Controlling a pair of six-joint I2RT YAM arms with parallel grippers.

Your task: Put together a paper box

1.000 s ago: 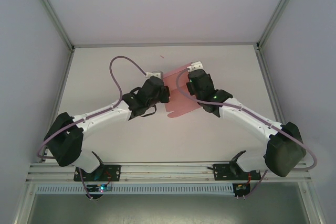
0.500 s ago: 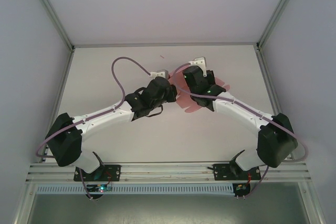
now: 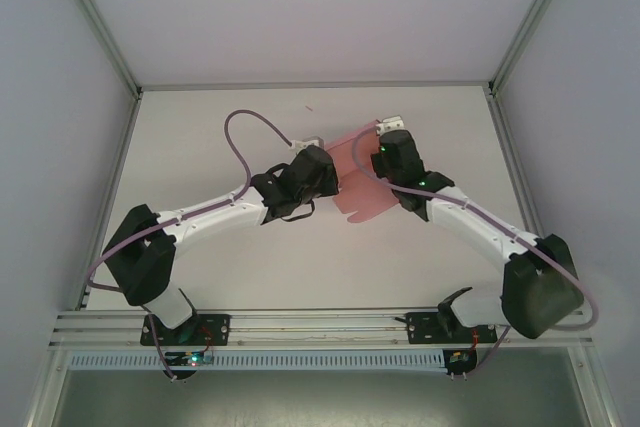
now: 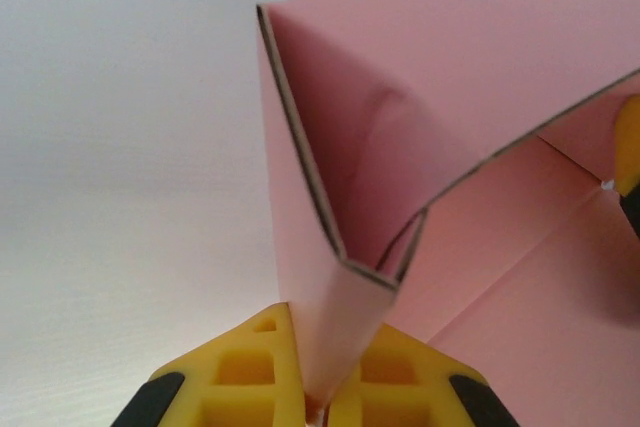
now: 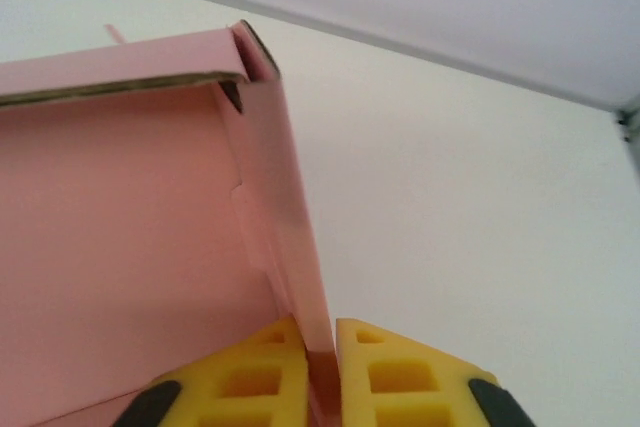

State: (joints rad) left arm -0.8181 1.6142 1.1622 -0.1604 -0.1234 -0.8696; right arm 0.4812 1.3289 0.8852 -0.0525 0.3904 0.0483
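Top view: the left arm reaches from its base toward the middle of the table [image 3: 190, 137]. The left gripper [image 3: 310, 147] sits at the left edge of the paper box [image 3: 355, 192]. In the left wrist view, the left gripper [image 4: 318, 392] has its yellow fingers [image 4: 240, 372] pressed together on a folded pink flap, with only the card between them. The box is partly folded, with one panel raised and bent over the base sheet. It is located mid-table, between the two grippers. The right gripper [image 3: 388, 129] sits at the far right edge of the box. In the right wrist view, its nearly closed fingers [image 5: 400, 377] pinch an upright side wall, and the card fills the gap
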